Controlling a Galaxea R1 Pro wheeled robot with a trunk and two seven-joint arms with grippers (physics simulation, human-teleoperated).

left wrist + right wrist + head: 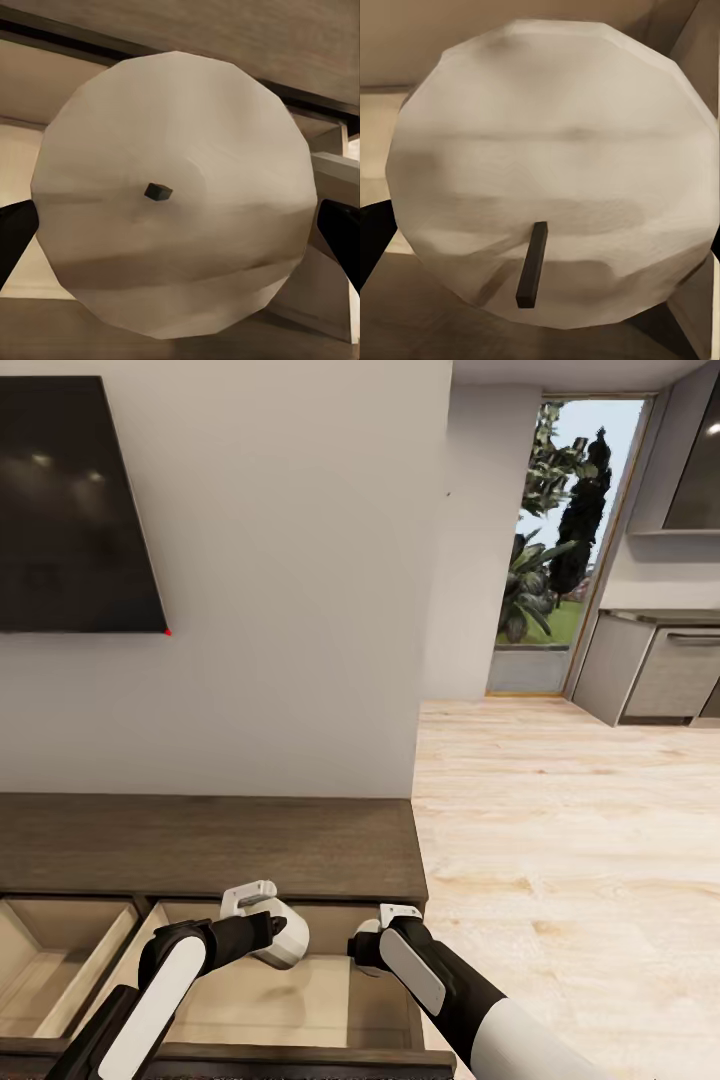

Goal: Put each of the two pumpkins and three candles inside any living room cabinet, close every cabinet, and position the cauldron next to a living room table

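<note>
Against the pale wall [300, 560], beneath a dark wall-mounted screen [70, 510], the long dark-brown cabinet [210, 845] is seen from the head view with its slab top bare and both fronts pulled open, so that two pale-lined compartments are exposed: a left compartment [50, 965] and a right compartment [290, 1000]. To the right of the cabinet, a light wooden floor [560, 840] is seen running back to a tall window with greenery [555, 540] and to grey kitchen units [660, 670]. Over the right compartment both arms are held side by side, the left arm [175, 970] nearer the divider and the right arm [440, 970] nearer the cabinet's right end, with the left gripper [272, 930] and the right gripper [365, 945] close together and pointed down into the opening. In the left wrist view a beige candle [176, 195] is seen end-on, its small dark wick [157, 192] at the centre, and it is pinched between the two dark fingers [15, 232] that show at either side of it, with the cabinet's pale interior behind. In the right wrist view a second candle [551, 172] is likewise seen end-on with a longer dark wick [532, 264]; one dark finger [373, 236] is seen against one side of it, while the other side is hidden, so the candle appears to be held in that gripper, above the compartment's pale floor.
</note>
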